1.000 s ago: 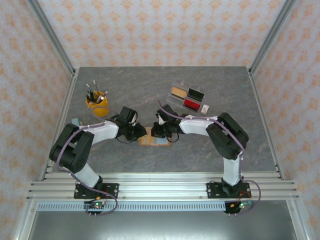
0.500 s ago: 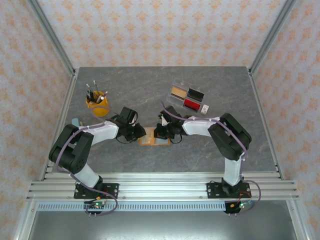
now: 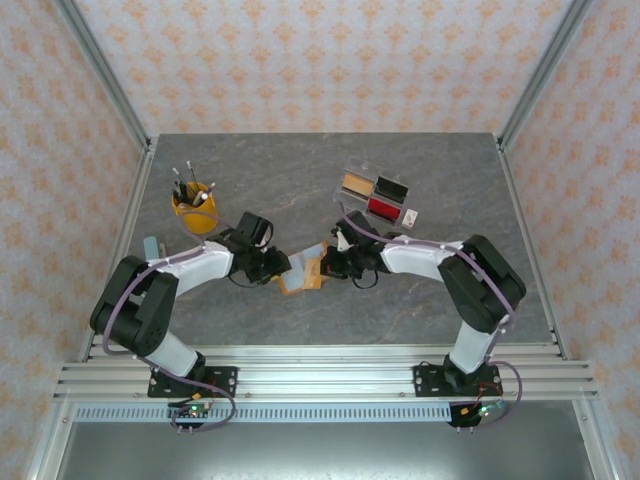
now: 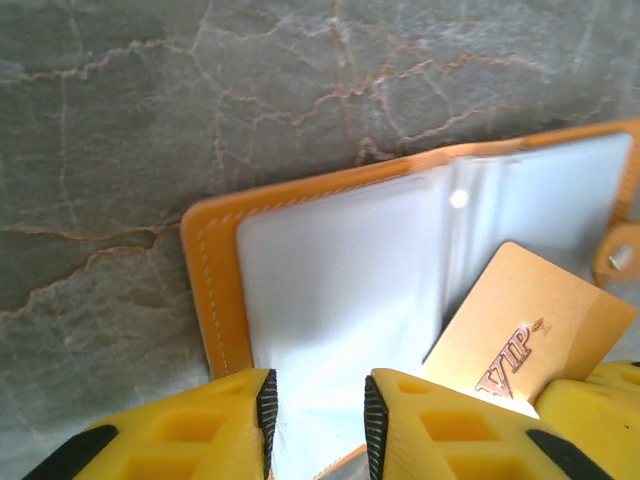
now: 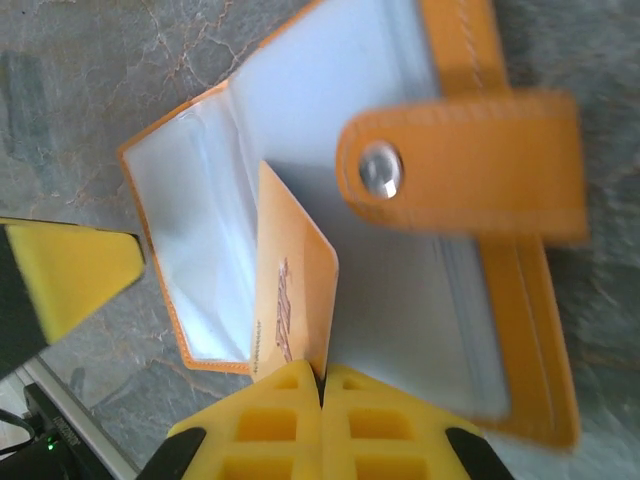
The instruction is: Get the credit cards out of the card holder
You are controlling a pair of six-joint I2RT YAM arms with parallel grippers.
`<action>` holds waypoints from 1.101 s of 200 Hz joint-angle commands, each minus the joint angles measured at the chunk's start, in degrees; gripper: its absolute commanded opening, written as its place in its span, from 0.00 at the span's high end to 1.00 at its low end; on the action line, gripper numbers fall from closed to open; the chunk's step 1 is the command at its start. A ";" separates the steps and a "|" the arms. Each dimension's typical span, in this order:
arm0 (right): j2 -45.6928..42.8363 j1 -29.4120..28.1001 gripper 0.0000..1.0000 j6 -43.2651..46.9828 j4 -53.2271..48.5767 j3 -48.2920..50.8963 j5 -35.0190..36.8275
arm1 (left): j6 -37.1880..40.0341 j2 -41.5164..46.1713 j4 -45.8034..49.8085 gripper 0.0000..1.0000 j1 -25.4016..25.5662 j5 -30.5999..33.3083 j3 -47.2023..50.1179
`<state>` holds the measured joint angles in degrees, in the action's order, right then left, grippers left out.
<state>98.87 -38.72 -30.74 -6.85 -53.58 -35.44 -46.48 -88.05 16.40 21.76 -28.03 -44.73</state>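
The orange card holder (image 3: 303, 274) lies open on the grey table between my two grippers, its pale lining (image 4: 340, 270) facing up and its tab clasp (image 5: 460, 165) folded over the right half. My right gripper (image 5: 322, 375) is shut on the lower edge of a gold credit card (image 5: 290, 275) marked "VIP" (image 4: 520, 340), which stands up out of the plastic sleeves. My left gripper (image 4: 318, 400) hovers over the holder's left half with its jaws apart and only lining showing between them. From above, the left gripper (image 3: 277, 266) and right gripper (image 3: 333, 262) flank the holder.
A clear plastic tray (image 3: 377, 196) with tan, black and red pieces sits at the back right. A yellow cup (image 3: 195, 208) of tools stands at the back left, and a small pale object (image 3: 151, 245) lies beside the left arm.
The right gripper has drawn back to the right with the gold card, turning and tilting the holder. The left gripper's jaws have widened and it has shifted slightly left.
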 commanded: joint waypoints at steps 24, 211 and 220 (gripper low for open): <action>-8.77 3.10 1.00 3.44 -1.09 5.01 -1.25 | 0.78 6.82 2.35 0.44 -0.22 -1.55 -2.84; -6.94 15.20 1.00 3.90 12.21 -9.96 -33.35 | -9.64 5.79 -32.09 0.17 -0.32 -24.53 -7.38; -6.75 15.73 1.00 3.34 12.57 -10.12 -33.68 | -10.22 5.87 -33.48 0.23 -0.31 -24.45 -7.36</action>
<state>91.46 -24.16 -26.76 2.90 -61.82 -64.97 -54.72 -82.06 -9.72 21.71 -50.19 -50.15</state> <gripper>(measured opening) 0.043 0.826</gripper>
